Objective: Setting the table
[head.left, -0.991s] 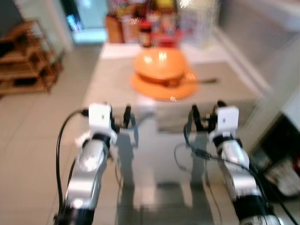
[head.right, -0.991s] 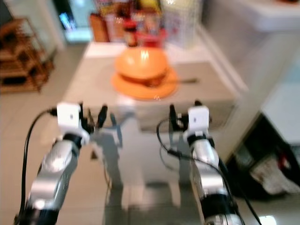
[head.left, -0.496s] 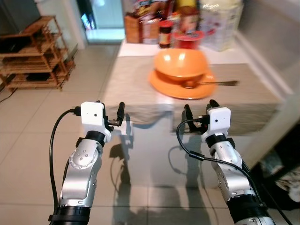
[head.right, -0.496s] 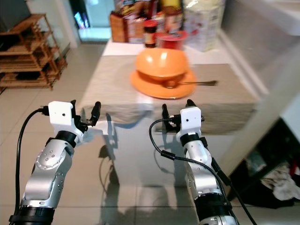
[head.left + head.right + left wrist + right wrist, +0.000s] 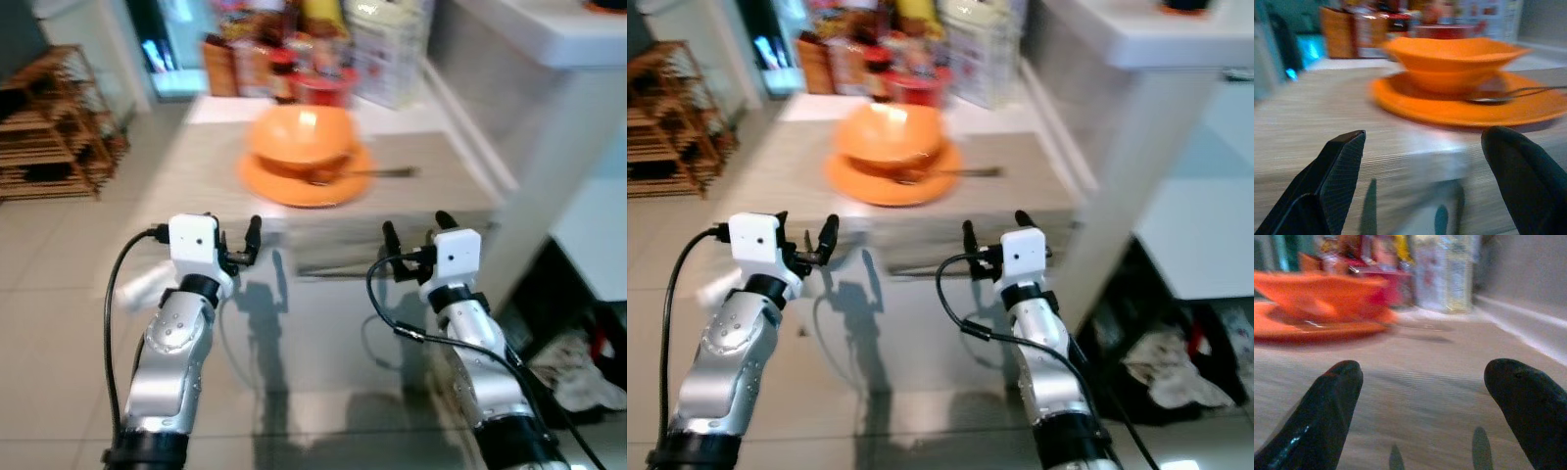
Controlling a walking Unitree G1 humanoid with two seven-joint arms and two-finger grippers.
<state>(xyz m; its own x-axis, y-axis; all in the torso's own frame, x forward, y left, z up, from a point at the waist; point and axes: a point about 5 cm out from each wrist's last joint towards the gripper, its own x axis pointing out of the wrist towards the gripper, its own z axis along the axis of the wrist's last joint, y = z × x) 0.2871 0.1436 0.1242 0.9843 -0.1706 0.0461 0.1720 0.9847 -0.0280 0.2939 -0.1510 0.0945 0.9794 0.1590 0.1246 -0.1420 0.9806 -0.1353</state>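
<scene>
Orange and shiny: a wide bowl [image 5: 300, 135] sitting on a flat round plate [image 5: 306, 182] of the same colour, at twelve o'clock on the table [image 5: 196, 176]. Lying on the plate at about three o'clock of the bowl, a thin metal spoon [image 5: 362, 175], its handle pointing off toward three o'clock. Covering the table top, a pale mat with fine stripes, looking soft and a bit rough. Crowding the far edge at twelve o'clock, blurry jars and boxes [image 5: 294, 49], too fuzzy to name.

Hovering just short of the near table edge: left gripper [image 5: 235, 235] at ten o'clock, right gripper [image 5: 416, 230] at two o'clock. Both spread wide, holding nothing, black fingertips [image 5: 1339, 161] rounded and a little bumpy like rubber.

Probably just getting close to the table, with nothing picked up yet. Likely needing next: stepping nearer, reaching over the mat, then closing softly on the plate rim or the spoon handle. Looking slippery, that smooth plate, so gripping needs care. Looking hard to pinch too, that skinny spoon lying flat.
</scene>
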